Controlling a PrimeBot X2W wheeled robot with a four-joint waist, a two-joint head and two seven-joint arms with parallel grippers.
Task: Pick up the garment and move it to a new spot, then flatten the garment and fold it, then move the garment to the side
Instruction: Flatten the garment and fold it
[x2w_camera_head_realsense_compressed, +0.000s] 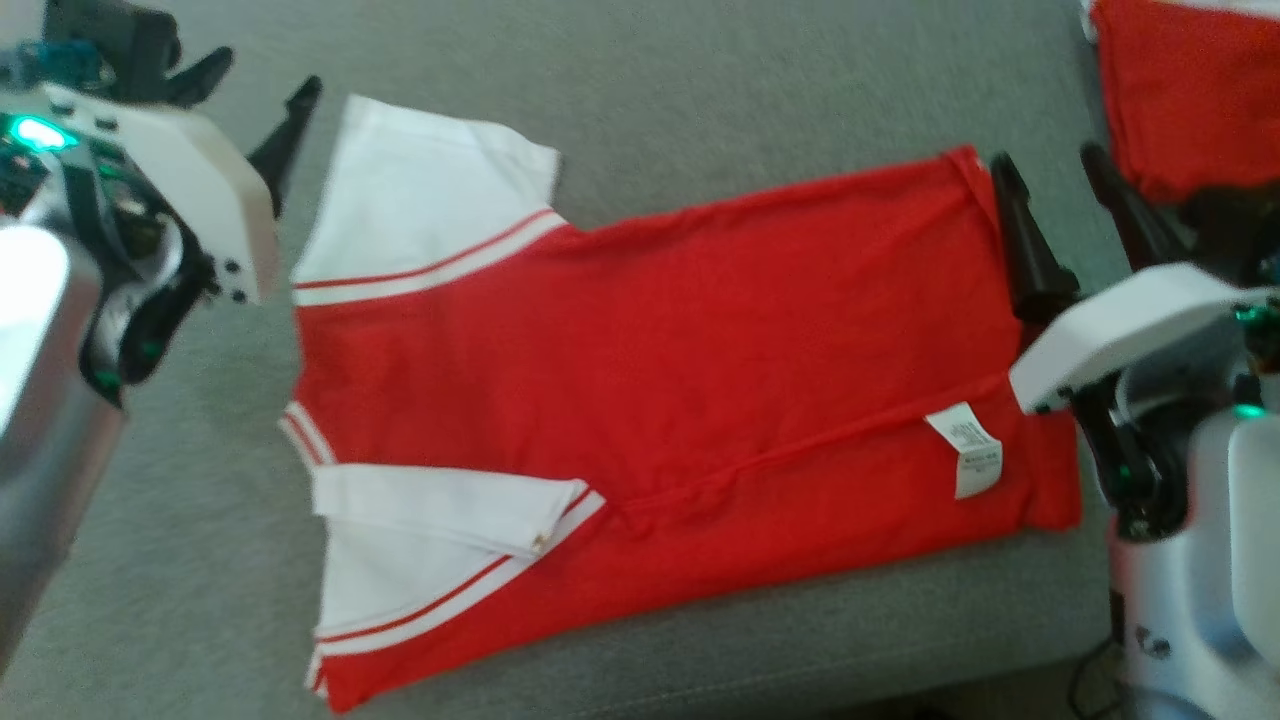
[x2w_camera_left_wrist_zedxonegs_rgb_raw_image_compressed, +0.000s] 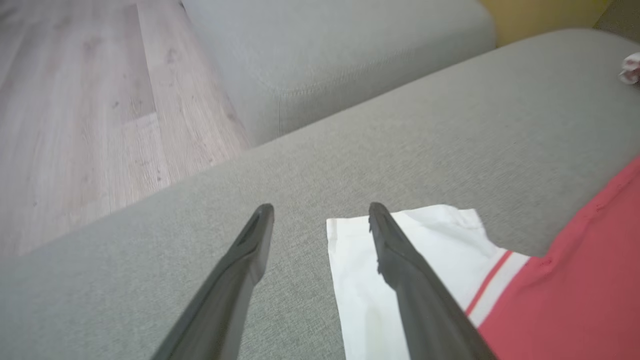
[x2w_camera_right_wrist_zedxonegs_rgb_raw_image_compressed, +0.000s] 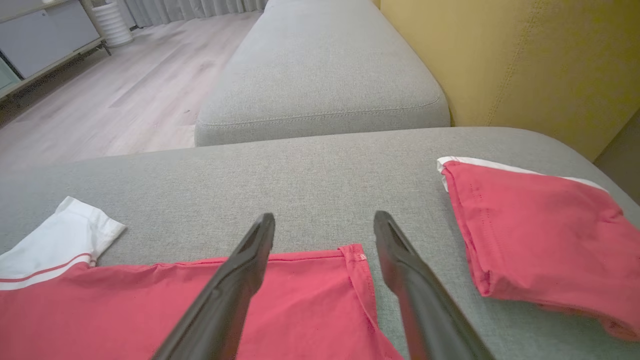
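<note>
Lying spread across the grey cushion (x2w_camera_head_realsense_compressed: 700, 80), the red garment (x2w_camera_head_realsense_compressed: 650, 360) has its white sleeves toward the robot's left and its hem toward the right. A white label (x2w_camera_head_realsense_compressed: 968, 448) shows near the hem. The left tool (x2w_camera_head_realsense_compressed: 262, 80) hovers with its jaws spread wide and empty, just beside the upper white sleeve (x2w_camera_head_realsense_compressed: 420, 190). The right tool (x2w_camera_head_realsense_compressed: 1045, 158) is likewise wide open and holds nothing; in the right wrist view the hem's far corner sits between its fingers. A second, folded red garment (x2w_camera_head_realsense_compressed: 1190, 90) rests apart at the far right.
</note>
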